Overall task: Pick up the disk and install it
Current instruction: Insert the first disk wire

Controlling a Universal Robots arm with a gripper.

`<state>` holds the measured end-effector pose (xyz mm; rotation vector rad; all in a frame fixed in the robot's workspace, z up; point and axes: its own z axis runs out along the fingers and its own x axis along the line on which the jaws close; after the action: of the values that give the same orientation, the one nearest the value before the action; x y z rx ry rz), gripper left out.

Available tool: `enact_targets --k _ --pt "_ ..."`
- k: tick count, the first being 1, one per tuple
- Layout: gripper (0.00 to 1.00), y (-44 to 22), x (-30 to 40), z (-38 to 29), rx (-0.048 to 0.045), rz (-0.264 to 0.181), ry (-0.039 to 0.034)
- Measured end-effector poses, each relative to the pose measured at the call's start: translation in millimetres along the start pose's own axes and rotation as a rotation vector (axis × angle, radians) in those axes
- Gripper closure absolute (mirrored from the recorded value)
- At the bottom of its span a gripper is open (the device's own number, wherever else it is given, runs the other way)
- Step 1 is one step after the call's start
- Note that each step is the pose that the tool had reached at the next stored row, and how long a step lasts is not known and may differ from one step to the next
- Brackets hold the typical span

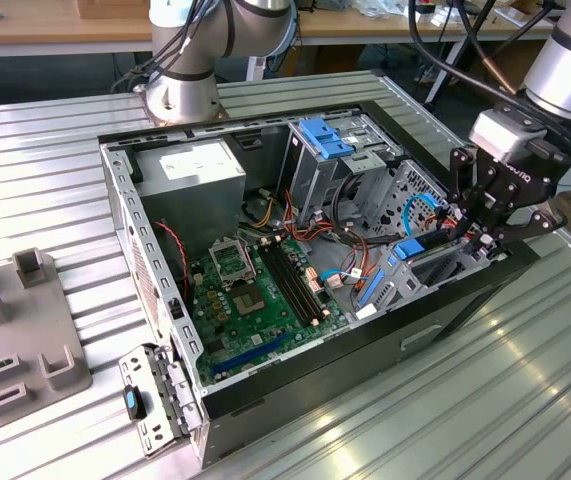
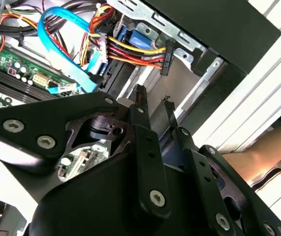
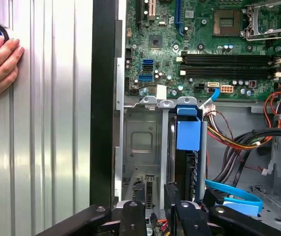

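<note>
Found the open black desktop computer case (image 1: 465, 300) lying on its side on the ribbed aluminium surface (image 1: 525, 400), with bare surface along its long black side wall in the exterior view. Found the black gripper (image 1: 470, 235) lowered inside the case at the exterior view's right end, hemmed in by that side wall and by the grey metal drive bay (image 3: 140, 142). Saw the flat disk with its bright blue plastic carrier (image 3: 188, 130) seated on edge in a slot of that bay, just beside the green motherboard (image 3: 204, 49). Traced its long axis along the slot, blue end toward the motherboard and the other end toward the gripper (image 3: 155, 189), parallel to the case's side wall. Noted an unfilled section of bay between the disk and the wall, and on the disk's other side a crowd of red, yellow and black power cables (image 3: 234, 142) and a flat blue data cable (image 3: 234, 196). Made out the fingers (image 2: 140, 98) parted by a narrow gap in the second wrist view, grey bay metal visible between them and nothing clasped; gripper (image 2: 154, 101) hovering at the disk's near end, one finger just beside it in the first wrist view. Spotted a person's hand (image 3: 0, 66) resting flat on the surface outside the case wall, well apart from the gripper, and a forearm (image 2: 248, 157) past the wall in the second wrist view.
</note>
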<state>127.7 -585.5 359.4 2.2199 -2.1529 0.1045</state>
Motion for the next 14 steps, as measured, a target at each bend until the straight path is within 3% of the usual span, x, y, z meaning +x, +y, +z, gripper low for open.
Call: enact_targets --k 2,4,6,8,11,14 --pt "0.7 -7.5 0.2 0.5 -0.0002 -0.019 -0.0003" --pt "0.7 -9.7 0.1 1.0 -0.0005 -0.031 -0.0004" --pt "0.7 -11.1 0.0 4.1 0.0009 -0.091 0.0036" --pt "0.7 -12.3 0.0 4.8 0.0019 -0.115 0.0048" --pt "0.7 -19.4 0.0 6.3 0.0021 -0.121 0.0044" --pt "0.7 -20.1 -0.2 9.5 0.0021 -0.122 0.0048"
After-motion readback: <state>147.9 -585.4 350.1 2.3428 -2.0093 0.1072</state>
